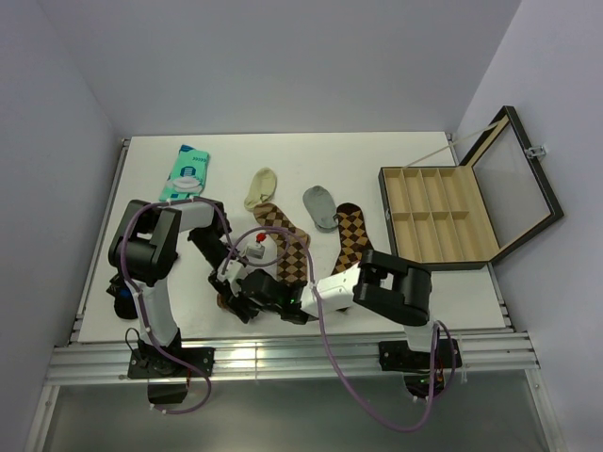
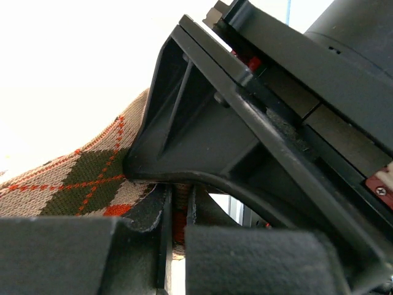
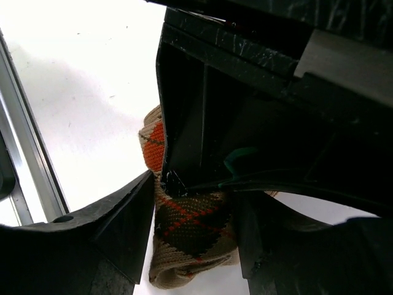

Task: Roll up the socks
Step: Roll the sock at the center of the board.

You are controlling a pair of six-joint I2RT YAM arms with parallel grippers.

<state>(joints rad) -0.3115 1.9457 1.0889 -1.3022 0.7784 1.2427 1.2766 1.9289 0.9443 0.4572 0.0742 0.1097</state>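
The sock with red-orange diamonds [image 1: 224, 299] lies near the table's front edge, mostly hidden under both grippers. My left gripper [image 1: 230, 277] is shut on its fabric: in the left wrist view a strip of sock [image 2: 73, 184] runs into the narrow gap between the jaws [image 2: 178, 215]. My right gripper [image 1: 249, 299] is closing on the folded end of the same sock [image 3: 193, 230], which fills the gap between its fingers [image 3: 123, 227]. The tan sock with dark brown diamonds [image 1: 285, 243] and the dark brown sock with tan diamonds [image 1: 351, 237] lie flat behind.
An open wooden box with compartments [image 1: 438, 217] stands at the right, its lid [image 1: 513, 179] raised. A teal packet of wipes lies at the back left. The table's metal front rail [image 1: 283, 353] runs just below the grippers.
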